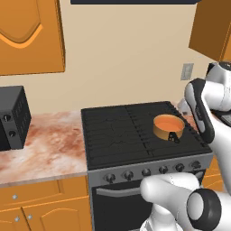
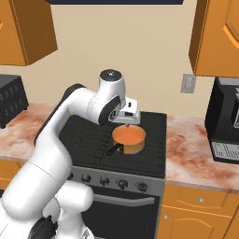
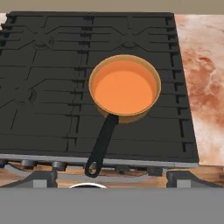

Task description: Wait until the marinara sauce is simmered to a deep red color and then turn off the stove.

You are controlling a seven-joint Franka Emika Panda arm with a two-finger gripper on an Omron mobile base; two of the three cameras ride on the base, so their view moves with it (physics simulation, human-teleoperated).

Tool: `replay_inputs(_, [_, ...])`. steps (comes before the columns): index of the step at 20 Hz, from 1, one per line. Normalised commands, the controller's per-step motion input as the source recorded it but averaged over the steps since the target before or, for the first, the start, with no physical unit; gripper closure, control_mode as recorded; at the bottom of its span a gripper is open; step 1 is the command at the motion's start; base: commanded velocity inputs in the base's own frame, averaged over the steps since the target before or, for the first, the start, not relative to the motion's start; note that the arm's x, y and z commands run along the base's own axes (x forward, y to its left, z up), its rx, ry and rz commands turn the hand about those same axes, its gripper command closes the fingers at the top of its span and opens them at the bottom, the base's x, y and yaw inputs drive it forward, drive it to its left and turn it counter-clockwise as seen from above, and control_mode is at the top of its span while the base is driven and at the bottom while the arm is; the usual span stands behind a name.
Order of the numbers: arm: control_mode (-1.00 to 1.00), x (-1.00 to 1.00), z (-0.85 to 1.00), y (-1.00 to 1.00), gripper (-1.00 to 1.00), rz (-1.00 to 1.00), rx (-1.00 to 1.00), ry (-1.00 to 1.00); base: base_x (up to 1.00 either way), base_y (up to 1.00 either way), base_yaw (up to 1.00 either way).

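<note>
Sauce (image 3: 124,91) is sitting orange, not yet deep red, in the pan (image 3: 98,73) on the stove's (image 3: 48,109) right front burner; the gripper (image 3: 108,178), spread and holding nothing, is hovering above the pan, seemingly watching.

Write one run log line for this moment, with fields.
sauce: marinara sauce still orange | pan: on stove, front right, handle toward knobs | gripper: open, above pan, holding nothing | stage: waiting

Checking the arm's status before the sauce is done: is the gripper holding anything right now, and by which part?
Nothing is held. The gripper hangs open above the stove, its fingers apart and clear of the saucepan and its black handle.
</note>
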Motion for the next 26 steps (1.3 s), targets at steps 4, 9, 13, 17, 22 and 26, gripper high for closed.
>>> replay_inputs(4, [-1.0, 0.0, -0.21, -0.47, -1.0, 0.0, 0.0, -0.05, 0.0, 0.0, 0.0])
replay_inputs(9, [-1.0, 0.0, -0.2, -0.46, -1.0, 0.0, 0.0, -0.05, 0.0, 0.0, 0.0])
replay_inputs(13, [-1.0, 0.0, -0.2, -0.34, -1.0, 0.0, 0.0, -0.01, 0.0, 0.0, 0.0])
replay_inputs(17, [-1.0, 0.0, -0.22, -0.42, -1.0, 0.0, 0.01, -0.03, 0.0, 0.0, 0.0])
replay_inputs(22, [-1.0, 0.0, -0.31, -0.41, -1.0, 0.0, 0.0, -0.05, 0.0, 0.0, 0.0])
replay_inputs(26, [-1.0, 0.0, -0.41, -0.31, -1.0, 0.0, 0.0, -0.12, 0.0, 0.0, 0.0])
